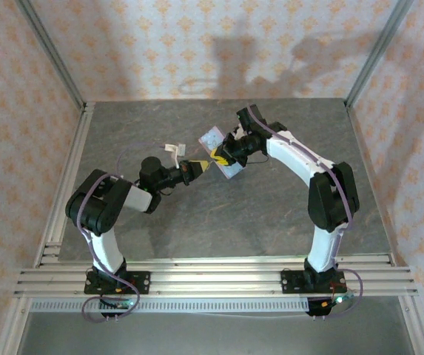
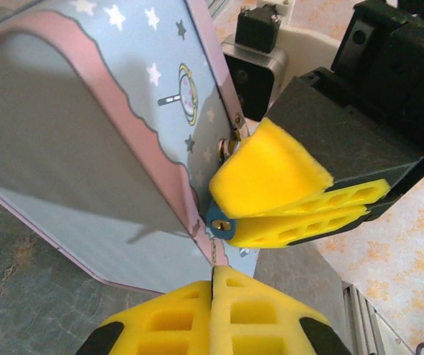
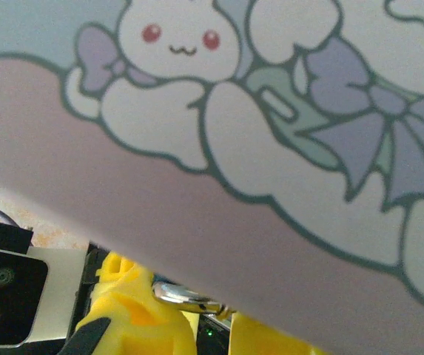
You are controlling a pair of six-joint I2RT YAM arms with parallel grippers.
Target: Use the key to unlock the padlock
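**While both arms are meeting at the tin (image 1: 213, 137), the right gripper (image 1: 225, 154) is clamping the padlock (image 2: 217, 219)**

As the overhead camera is showing it, the two arms are reaching inward over the grey table (image 1: 197, 222), and the left gripper (image 1: 197, 167) is facing the right one across the pastel tin near the table's middle. From the left wrist, the tin's starred side is rising on the left, and the small teal-blue padlock is hanging at its edge, with its metal shackle (image 2: 228, 142) running up to the tin's clasp. The right gripper is pinching the padlock's body between its yellow pads (image 2: 271, 174), and the brass keyhole (image 2: 226, 222) is facing the camera uncovered. Just below, the left gripper is pressing its own pads (image 2: 175, 322) tight together on a thin pale-pink sliver. This is apparently the key (image 2: 213, 253), seen edge-on, and it is pointing up at the padlock from close beneath. From the right wrist, the shackle is glinting under the tin's rabbit-printed face.
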